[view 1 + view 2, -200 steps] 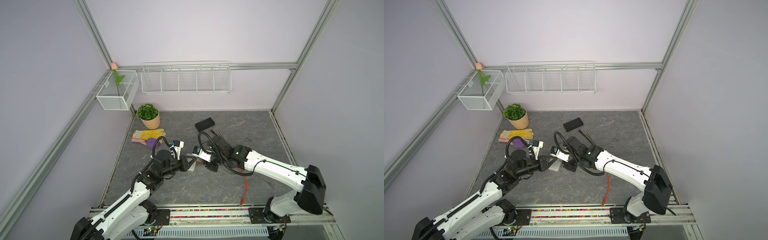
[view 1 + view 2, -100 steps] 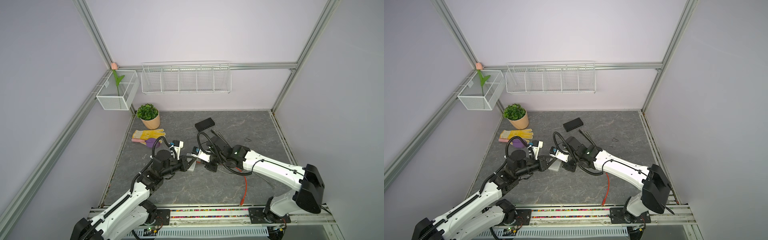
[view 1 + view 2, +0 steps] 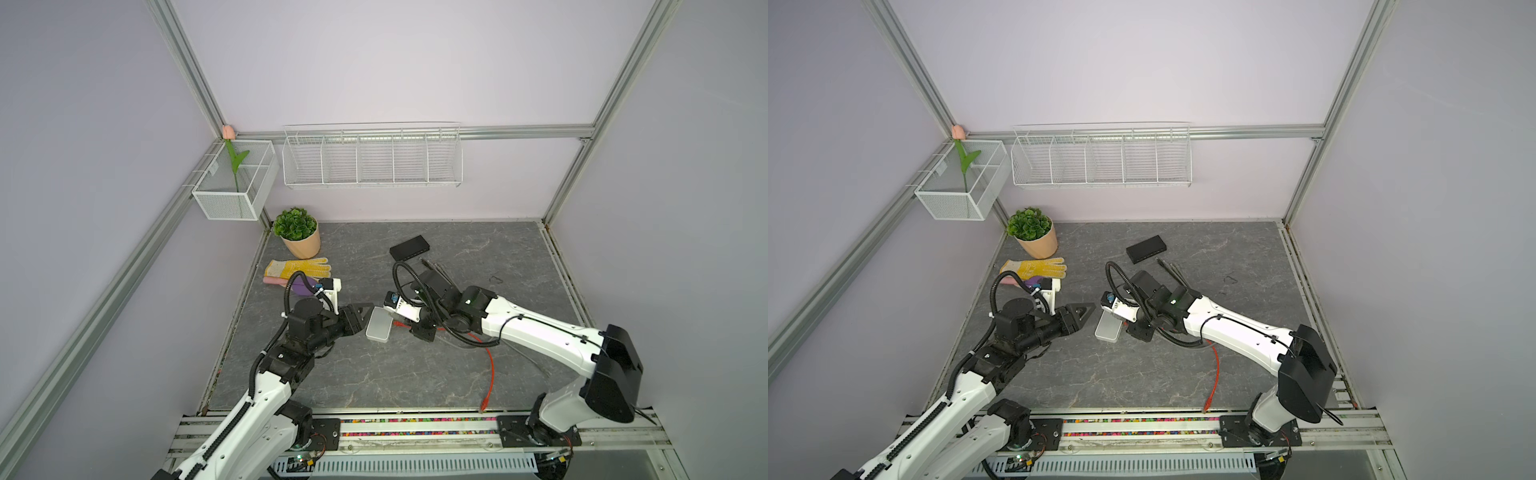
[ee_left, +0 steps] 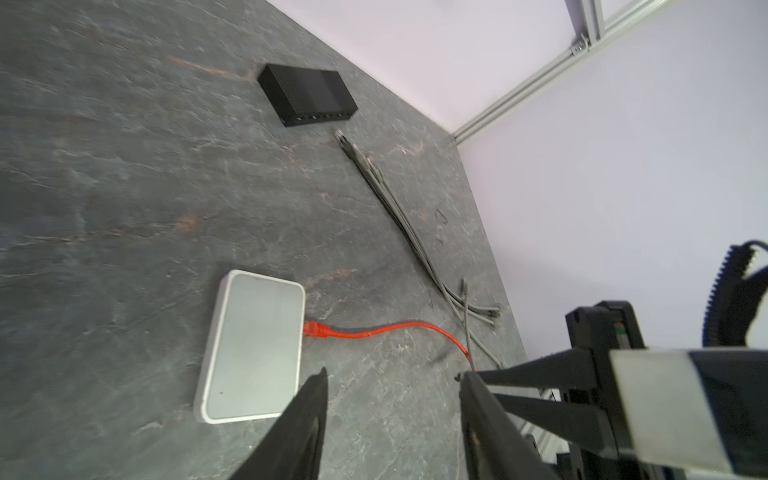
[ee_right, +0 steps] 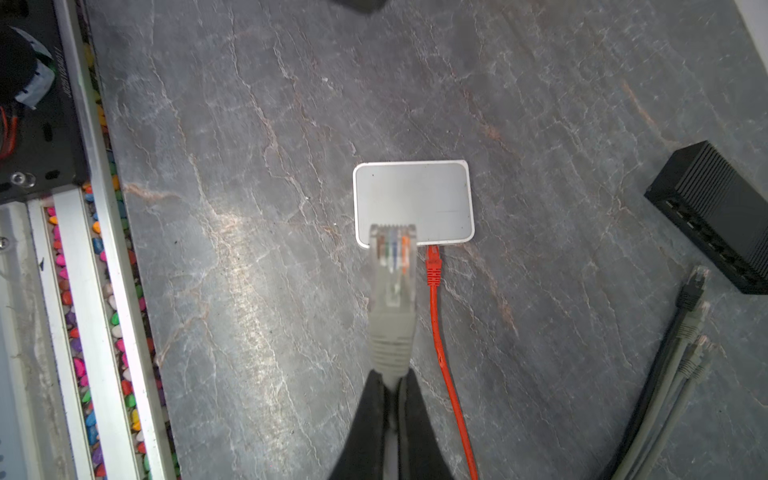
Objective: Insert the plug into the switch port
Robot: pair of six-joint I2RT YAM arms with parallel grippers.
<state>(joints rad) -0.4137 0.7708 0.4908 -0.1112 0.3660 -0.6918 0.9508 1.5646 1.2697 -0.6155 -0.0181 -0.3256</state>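
The right end effector point(image 5: 390, 380), clamped on the grey plug point(image 5: 392, 266), must lower it level to the switch point(image 5: 413, 195), probably beside the red plug point(image 5: 433, 259); the left end effector point(image 4: 392, 376) is apart.

**Two white-and-black robot arms, each ending in a black claw**

The left arm point(image 3: 266, 399) and right arm point(image 3: 540, 336) wear glossy white shells over their long links, with matt black housings at the joints. The right arm's elbow housing point(image 3: 611, 374) is a bulky, angular black block. A ribbed black conduit point(image 3: 291, 286) loops over the left wrist, and a matching right conduit point(image 3: 405, 274) over the other. Thin black cables run along the white shells. Each wrist carries a white camera mount point(image 3: 330, 289) with a blue connector, and a green light point(image 3: 468, 296) glows on the right arm. The left claw point(image 4: 390, 382) and right claw point(image 5: 392, 380) have black fingers tapering to narrow tips. Black base plates point(image 3: 328, 430) show screw heads.
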